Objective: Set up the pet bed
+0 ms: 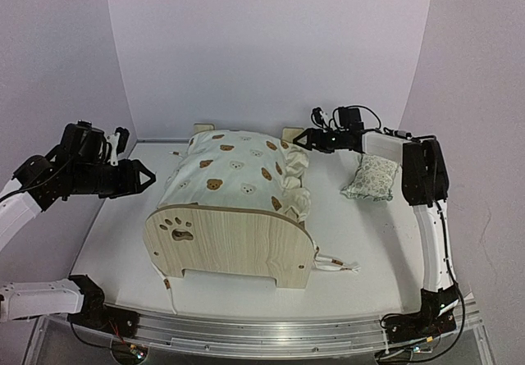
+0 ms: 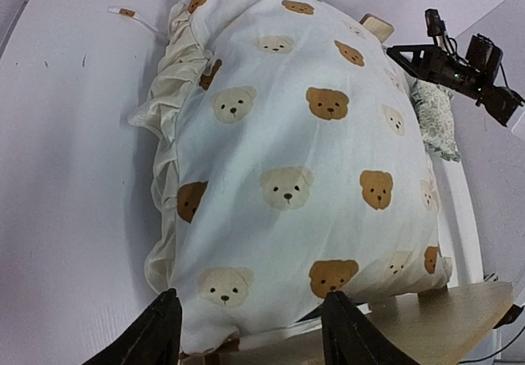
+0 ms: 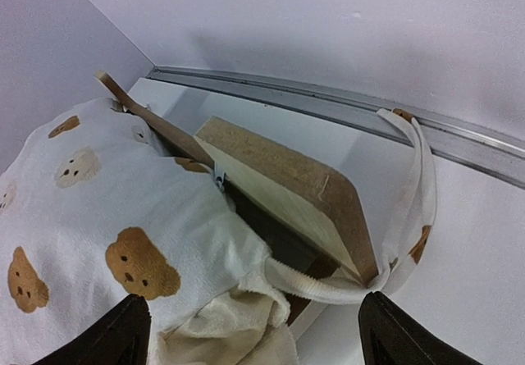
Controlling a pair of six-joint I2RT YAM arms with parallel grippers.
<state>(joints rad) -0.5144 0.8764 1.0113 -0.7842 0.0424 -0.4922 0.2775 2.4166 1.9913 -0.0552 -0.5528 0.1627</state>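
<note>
You find the pet bed (image 1: 230,246) at the centre of the white table (image 1: 369,258), headboard toward the arm bases, with the bear-print quilt (image 1: 238,176) heaped over it. Plain pale walls (image 1: 262,45) enclose the table on three sides. From the bed, the green-patterned pillow (image 1: 373,176) lies at 2 o'clock. The left gripper (image 1: 149,176) at 9 o'clock and the right gripper (image 1: 297,141) at 1 o'clock each have their fingers apart, holding nothing.

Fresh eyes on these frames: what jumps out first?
A cream bear-print quilt mounded over the pet bed mid-table, paw-print headboard facing the arm bases. The left pincer hovers open off its left side, the right pincer open by its far right corner. A small green-patterned pillow lies right of it.
</note>
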